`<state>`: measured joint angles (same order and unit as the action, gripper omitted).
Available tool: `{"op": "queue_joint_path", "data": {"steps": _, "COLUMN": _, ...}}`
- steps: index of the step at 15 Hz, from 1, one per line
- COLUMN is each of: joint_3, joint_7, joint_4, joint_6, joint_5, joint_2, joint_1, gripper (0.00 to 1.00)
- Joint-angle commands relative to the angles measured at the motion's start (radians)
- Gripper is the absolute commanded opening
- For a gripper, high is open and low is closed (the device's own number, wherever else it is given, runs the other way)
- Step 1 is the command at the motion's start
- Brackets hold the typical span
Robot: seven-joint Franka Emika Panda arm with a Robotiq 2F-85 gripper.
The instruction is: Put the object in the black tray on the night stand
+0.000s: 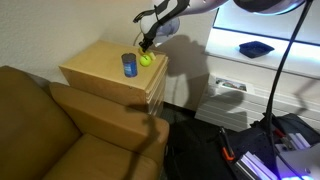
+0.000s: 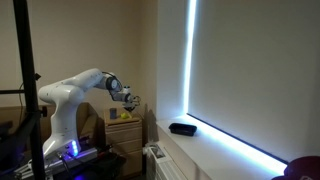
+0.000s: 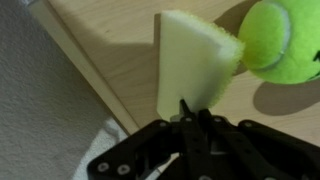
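My gripper [image 3: 190, 112] is shut on the object [image 3: 192, 62], a pale yellow-green wedge-like piece, and holds it just above the night stand's top [image 3: 110, 40], close beside the round yellow-green ball [image 3: 285, 40]. In an exterior view the gripper [image 1: 148, 43] hangs over the far corner of the tan night stand [image 1: 100, 72], above the ball [image 1: 146, 60]. The black tray [image 1: 256, 48] lies empty on the white ledge, away from the night stand. It also shows in an exterior view [image 2: 182, 128] on the window sill, with the gripper [image 2: 130, 100] above the night stand [image 2: 125, 132].
A blue can [image 1: 129, 65] stands on the night stand next to the ball. A brown sofa [image 1: 60, 130] sits beside the night stand. A white radiator [image 1: 230, 85] and the robot's base with cables [image 1: 285, 145] are to the side.
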<state>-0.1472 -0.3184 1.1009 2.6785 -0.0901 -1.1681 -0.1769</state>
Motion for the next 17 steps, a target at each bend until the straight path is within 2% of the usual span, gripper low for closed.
{"op": "queue_joint_path", "data": {"steps": 1, "joint_3": 0.029, "joint_7": 0.037, "joint_4": -0.045, "joint_6": -0.03, "joint_5": -0.017, "joint_2": -0.029, "joint_1": -0.01, "gripper": 0.34}}
{"op": "queue_joint_path", "data": {"steps": 3, "joint_3": 0.027, "joint_7": 0.056, "joint_4": -0.036, "joint_6": -0.02, "joint_5": -0.004, "joint_2": -0.02, "joint_1": 0.002, "gripper": 0.47}}
{"op": "queue_joint_path", "data": {"steps": 5, "joint_3": -0.028, "joint_7": 0.052, "joint_4": -0.022, "joint_6": -0.021, "joint_5": 0.04, "joint_2": -0.005, "joint_1": 0.042, "gripper": 0.61}}
{"op": "queue_joint_path", "data": {"steps": 10, "joint_3": -0.266, "joint_7": -0.038, "joint_4": 0.023, "joint_6": -0.04, "joint_5": 0.207, "joint_2": 0.05, "joint_1": 0.194, "gripper": 0.97}}
{"op": "queue_joint_path", "data": {"steps": 13, "joint_3": -0.38, "joint_7": -0.054, "joint_4": 0.062, "joint_6": -0.016, "joint_5": 0.284, "joint_2": 0.087, "joint_1": 0.28, "gripper": 1.0}}
{"op": "queue_joint_path", "data": {"steps": 15, "joint_3": -0.494, "joint_7": -0.089, "joint_4": 0.107, "joint_6": -0.012, "joint_5": 0.356, "joint_2": 0.109, "joint_1": 0.364, "gripper": 1.0}}
{"op": "queue_joint_path", "data": {"steps": 16, "joint_3": -0.388, "joint_7": -0.054, "joint_4": -0.001, "joint_6": -0.016, "joint_5": 0.328, "joint_2": 0.057, "joint_1": 0.268, "gripper": 1.0}}
{"op": "queue_joint_path", "data": {"steps": 17, "joint_3": -0.406, "joint_7": -0.063, "joint_4": 0.005, "joint_6": -0.018, "joint_5": 0.337, "joint_2": 0.068, "joint_1": 0.284, "gripper": 1.0}}
